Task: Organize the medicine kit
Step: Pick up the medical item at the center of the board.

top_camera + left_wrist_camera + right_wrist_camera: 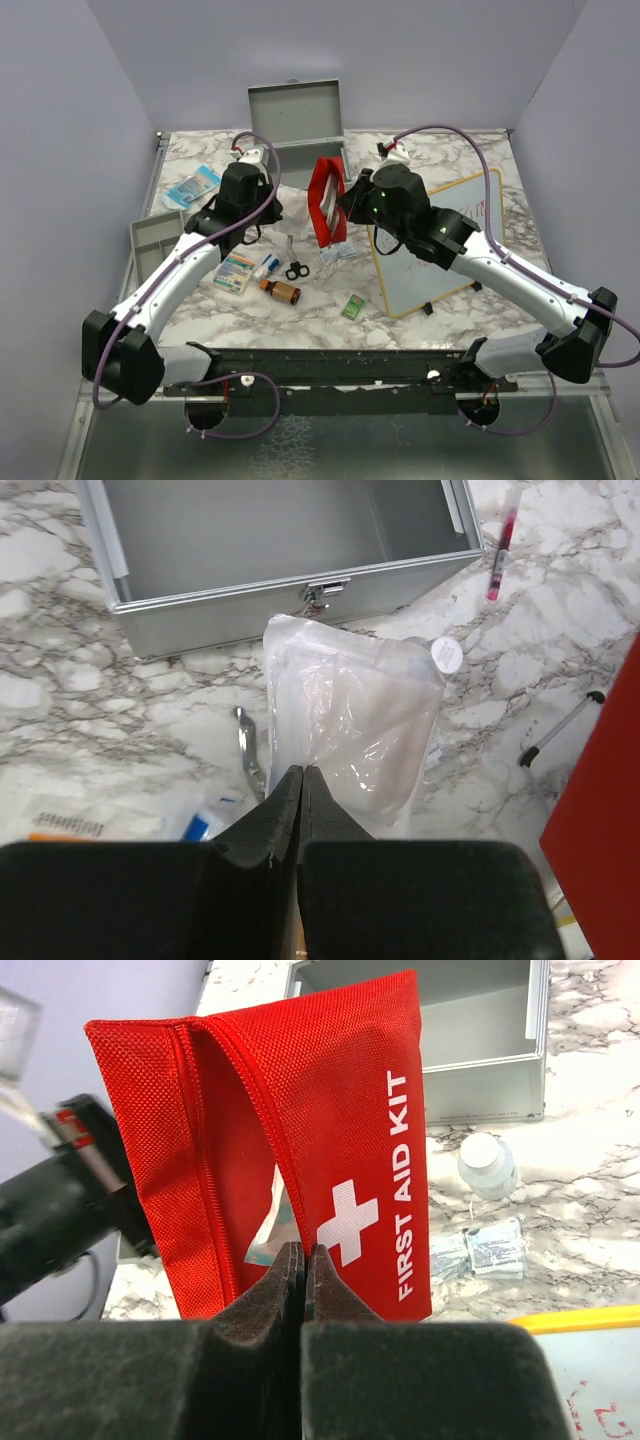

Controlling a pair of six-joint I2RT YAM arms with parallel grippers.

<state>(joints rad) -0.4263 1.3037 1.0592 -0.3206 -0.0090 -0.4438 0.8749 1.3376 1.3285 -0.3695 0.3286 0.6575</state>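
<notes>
The medicine kit (296, 118) is a grey metal box standing open at the back of the table, its lid up and its inside bare (290, 550). My left gripper (302, 770) is shut on the near edge of a clear plastic bag (350, 705), held up off the table just in front of the box's latch. My right gripper (305, 1248) is shut on the zip edge of a red pouch (300, 1130) marked FIRST AID KIT. It holds the pouch (327, 200) upright and gaping open above the table's middle, with a foil packet showing inside.
A wood-framed whiteboard (440, 245) lies at the right and a shallow grey tray (152, 240) at the left edge. Loose on the marble are a blue packet (192, 186), a medicine carton (237, 271), a brown bottle (281, 291), scissors (297, 270), a green packet (353, 307), a white-capped bottle (488, 1165) and a red pen (500, 540).
</notes>
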